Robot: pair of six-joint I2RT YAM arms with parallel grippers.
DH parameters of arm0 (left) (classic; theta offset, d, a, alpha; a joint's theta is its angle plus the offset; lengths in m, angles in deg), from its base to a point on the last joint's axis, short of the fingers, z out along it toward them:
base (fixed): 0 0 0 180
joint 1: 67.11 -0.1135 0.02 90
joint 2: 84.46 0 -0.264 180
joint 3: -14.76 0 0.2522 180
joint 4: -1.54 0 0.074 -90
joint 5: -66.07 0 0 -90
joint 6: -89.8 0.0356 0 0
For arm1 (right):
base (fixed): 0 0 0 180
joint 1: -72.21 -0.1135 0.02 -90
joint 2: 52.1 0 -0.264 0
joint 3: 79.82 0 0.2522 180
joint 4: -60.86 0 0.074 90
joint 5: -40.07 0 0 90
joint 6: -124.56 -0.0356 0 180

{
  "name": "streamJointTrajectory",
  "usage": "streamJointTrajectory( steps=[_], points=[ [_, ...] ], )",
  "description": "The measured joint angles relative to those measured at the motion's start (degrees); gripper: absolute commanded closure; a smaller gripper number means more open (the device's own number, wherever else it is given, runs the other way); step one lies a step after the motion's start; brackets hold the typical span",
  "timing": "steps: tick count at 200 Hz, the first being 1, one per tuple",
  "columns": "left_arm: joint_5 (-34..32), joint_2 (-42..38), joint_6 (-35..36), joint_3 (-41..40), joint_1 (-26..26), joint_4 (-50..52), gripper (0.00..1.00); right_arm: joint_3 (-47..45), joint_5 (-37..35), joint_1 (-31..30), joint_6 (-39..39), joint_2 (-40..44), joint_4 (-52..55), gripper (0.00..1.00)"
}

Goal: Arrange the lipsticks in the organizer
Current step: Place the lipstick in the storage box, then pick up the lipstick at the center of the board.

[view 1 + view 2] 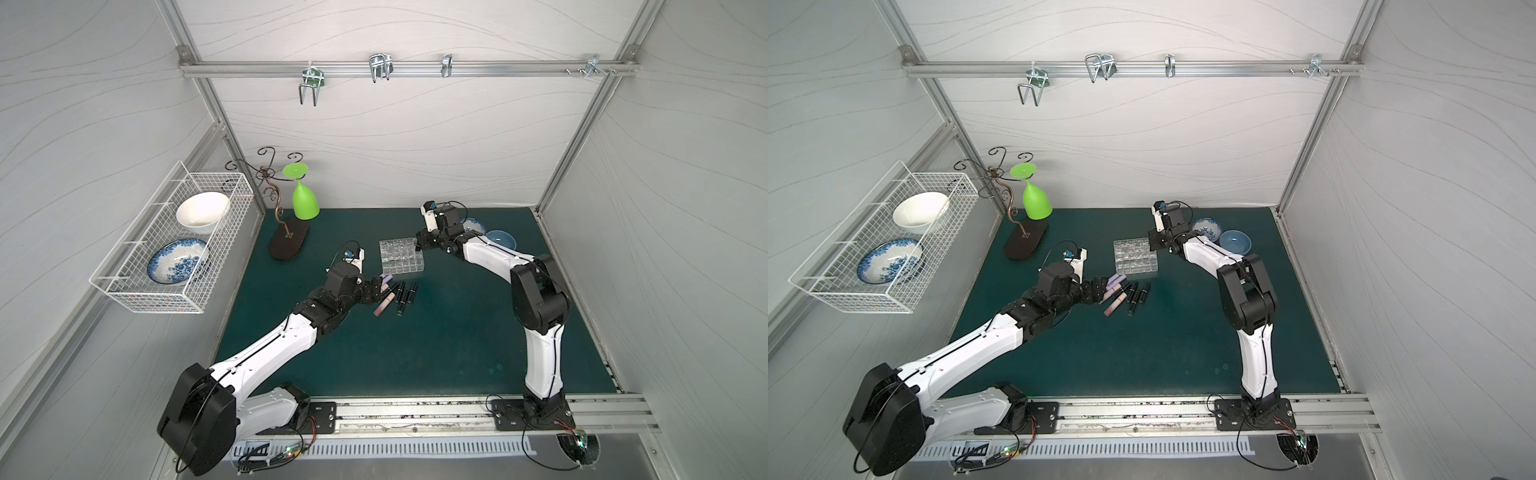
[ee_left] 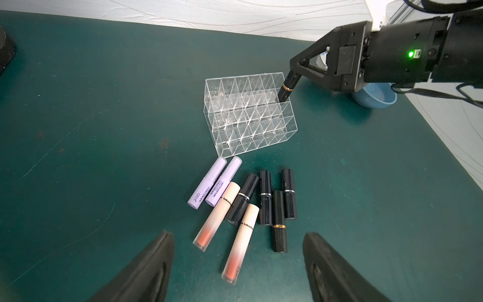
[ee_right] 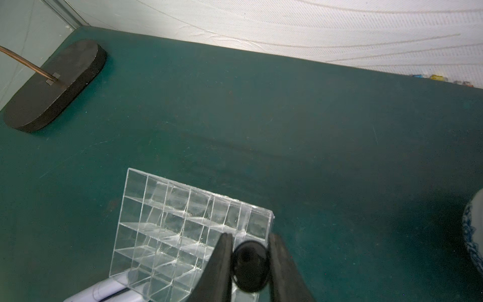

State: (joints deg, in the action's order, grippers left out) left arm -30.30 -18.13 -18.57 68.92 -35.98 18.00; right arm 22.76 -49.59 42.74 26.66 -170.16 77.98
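The clear organizer (image 1: 401, 257) (image 1: 1136, 258) (image 2: 248, 115) (image 3: 183, 230) stands mid-mat. My right gripper (image 1: 419, 244) (image 1: 1152, 245) (image 3: 250, 235) is shut on a black lipstick with a gold band (image 2: 287, 87) (image 3: 251, 264). That tube is tilted, with its lower end at a cell on the organizer's right end. On the mat in front of the organizer lie two lilac lipsticks (image 2: 206, 183), two pale pink ones (image 2: 241, 240) and several black ones (image 2: 265, 198) (image 1: 401, 296). My left gripper (image 1: 380, 287) (image 1: 1102, 287) (image 2: 239, 235) hovers open just left of them, holding nothing.
A blue bowl (image 1: 500, 240) and a blue-patterned dish (image 1: 474, 224) sit behind my right arm. A metal stand on a dark oval base (image 1: 289, 245) carries a green glass (image 1: 305, 199) at the back left. A white wire basket (image 1: 174, 249) with two bowls hangs on the left wall.
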Motion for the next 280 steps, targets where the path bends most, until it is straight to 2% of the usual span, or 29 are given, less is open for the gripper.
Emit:
streamJointTrajectory(
  steps=[101,139,152,173,182,200,236,264,280],
  points=[
    [0.7,1.0,0.0,0.0,0.0,0.0,0.18,-3.7,-2.2,-1.2,0.0,1.9,-1.2,0.84],
    [0.8,1.3,0.0,0.0,0.0,0.0,0.17,-5.4,-4.0,-2.1,0.0,3.3,-1.1,0.78],
    [0.9,1.4,0.0,0.0,0.0,0.0,0.17,-5.5,-4.5,-2.2,-0.1,3.4,-1.0,0.69],
    [1.0,1.4,0.0,0.0,0.0,0.1,0.17,-5.5,-4.9,-2.3,-0.8,3.6,-0.7,0.39],
    [1.1,1.5,0.2,0.1,0.0,0.3,0.17,-5.5,-5.1,-2.3,-0.1,3.8,-0.4,0.29],
    [1.8,2.6,0.7,1.1,0.0,1.9,0.17,-5.7,-5.9,-2.3,-0.1,4.8,0.6,0.2],
    [5.0,7.9,3.0,8.2,0.0,8.9,0.23,-9.7,-6.9,-2.3,0.0,13.6,1.7,0.21],
    [7.4,13.5,4.8,14.7,0.9,14.7,0.34,-15.8,-7.5,-2.3,-0.6,25.7,2.0,0.26],
    [7.6,17.0,5.5,17.8,2.5,18.1,0.36,-20.6,-7.9,-2.3,-1.1,33.0,1.9,0.29]
  ],
)
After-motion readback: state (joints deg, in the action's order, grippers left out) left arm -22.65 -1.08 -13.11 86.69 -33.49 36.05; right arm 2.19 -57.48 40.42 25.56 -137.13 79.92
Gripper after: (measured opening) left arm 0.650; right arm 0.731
